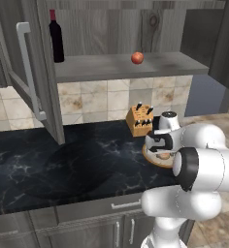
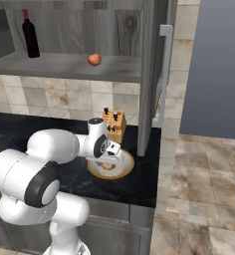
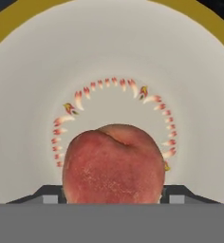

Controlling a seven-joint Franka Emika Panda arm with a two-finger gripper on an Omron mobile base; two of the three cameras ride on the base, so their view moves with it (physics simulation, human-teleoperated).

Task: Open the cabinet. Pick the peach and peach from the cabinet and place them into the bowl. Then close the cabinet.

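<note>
- the cabinet [image 1: 36,72] is seen with both doors swung open, so the opening step is judged done.
- one peach [image 3: 113,163] is seen between the jaws of the gripper [image 3: 113,193], low over the pale inside of the bowl [image 3: 33,71]; the dark fingertips [image 3: 50,193] flank it on both sides.
- the jaws are spread about as wide as the fruit; whether it is pinched or already let go cannot be told.
- the bowl stands on the dark surface [image 1: 63,160], just in front of the knife block [image 1: 139,120], with the hand directly above it.
- the second peach [image 1: 137,58] is seen on the cabinet shelf [image 1: 111,65], well apart from the wine bottle [image 1: 56,36].
- left to do, as judged: the first fruit released, the second fetched and placed, the doors closed.
</note>
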